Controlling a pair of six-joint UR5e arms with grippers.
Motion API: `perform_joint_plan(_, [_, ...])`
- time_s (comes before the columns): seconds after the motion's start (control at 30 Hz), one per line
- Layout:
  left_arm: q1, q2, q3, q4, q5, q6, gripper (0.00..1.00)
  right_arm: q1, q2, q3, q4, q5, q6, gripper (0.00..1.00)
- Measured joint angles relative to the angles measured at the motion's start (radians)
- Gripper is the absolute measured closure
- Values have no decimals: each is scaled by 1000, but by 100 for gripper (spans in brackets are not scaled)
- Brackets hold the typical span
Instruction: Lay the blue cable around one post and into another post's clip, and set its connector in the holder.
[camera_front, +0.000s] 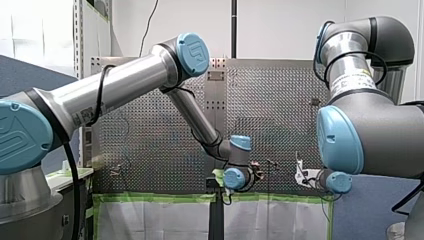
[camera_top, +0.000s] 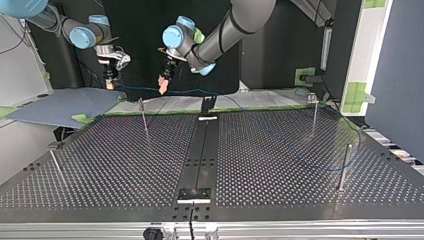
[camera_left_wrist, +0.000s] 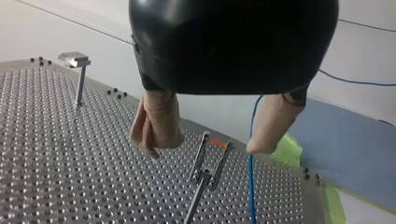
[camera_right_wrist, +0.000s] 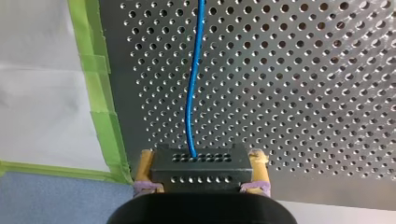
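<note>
**Item 1, left arm** (camera_front: 125, 82): you have bright silver tubes, dark grey joint housings and round light-blue caps, one of them with a pale logo. A black cable (camera_front: 101, 90) crosses the tube far behind the claw.

**Item 2, left gripper** (camera_left_wrist: 208, 148): you see a glossy, rounded black body. Its two stubby fingers (camera_left_wrist: 156, 126) are sheathed in wrinkled beige padding.

**Item 3, right arm** (camera_front: 380, 135): you get the same silver, grey and light-blue finish. The tube carries a white-and-yellow label, and a second black cable (camera_front: 381, 61) loops round it well back from the claw.

**Item 4, right gripper** (camera_right_wrist: 201, 168): you see a rounded black body. Each of its slim yellow pads (camera_right_wrist: 145, 164) has a purple band at the base, next to the body.
</note>
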Motion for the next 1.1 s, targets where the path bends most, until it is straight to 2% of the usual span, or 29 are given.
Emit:
perform_joint_plan(0.27, [3,0,6,-56,43,-26,0,-1,-25,0,8,-4,7,100])
perform_joint_plan(0.4, [3,-15,21,-75,50,-31,0,0,-35,0,16,-6,9,100])
perform_joint_plan(0.53, [5,-50,56,-102,28,-29,0,2,-38,1,25,-4,6,100])
perform_joint_plan(0.67, [6,-85,92,-87,-10,-24,0,0,-39,3,34,-2,0,100])
perform_joint_plan(0.87, [11,-95,139,-88,-57,-14,0,-1,-39,10,34,-2,1,100])
perform_joint_plan(0.97, [13,-95,148,-94,-61,-6,0,-2,-39,10,31,-3,7,100])
perform_joint_plan(1.1, [17,-97,150,-97,-62,-1,0,-2,-39,11,31,-2,8,100])
